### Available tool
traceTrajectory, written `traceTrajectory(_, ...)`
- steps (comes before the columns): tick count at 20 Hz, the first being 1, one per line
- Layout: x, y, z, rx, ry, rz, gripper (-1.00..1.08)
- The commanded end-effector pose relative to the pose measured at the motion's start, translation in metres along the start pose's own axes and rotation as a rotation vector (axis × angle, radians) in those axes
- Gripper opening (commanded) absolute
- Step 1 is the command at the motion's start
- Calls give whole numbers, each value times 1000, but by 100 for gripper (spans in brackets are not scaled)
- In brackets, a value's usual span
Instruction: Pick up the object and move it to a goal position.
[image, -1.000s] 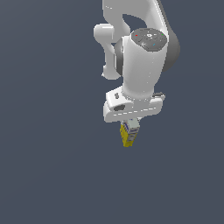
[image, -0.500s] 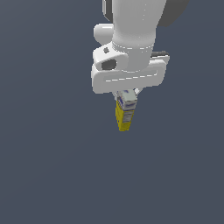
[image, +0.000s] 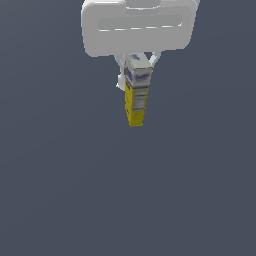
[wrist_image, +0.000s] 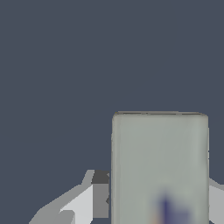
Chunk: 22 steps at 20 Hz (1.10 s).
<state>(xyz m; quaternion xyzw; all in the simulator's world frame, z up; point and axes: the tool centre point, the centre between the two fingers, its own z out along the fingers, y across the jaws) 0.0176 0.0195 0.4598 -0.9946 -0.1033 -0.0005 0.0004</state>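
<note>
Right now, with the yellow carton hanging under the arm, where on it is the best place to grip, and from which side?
Grip the carton at its white and blue-grey end, coming from above along its length, jaws closing across the narrow width. It hangs upright with that end uppermost, and the gripper already clasps it there. The long slim yellow body below offers no better hold.

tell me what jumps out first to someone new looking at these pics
The yellow carton catches the eye first, hanging lengthwise from the pincer near the top middle of the exterior view, its white and blue-grey end uppermost. In the wrist view that pale end looms large between the fingers. Everything else is plain dark grey backdrop.
</note>
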Motion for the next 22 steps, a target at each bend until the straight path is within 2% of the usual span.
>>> traceTrajectory(1, -5, 5, -23, 0, -1, 0, -100)
traceTrajectory(10, -13, 15, -74, -1, -1, 0, -100)
traceTrajectory(22, -14, 19, -91, -1, -1, 0, -100)
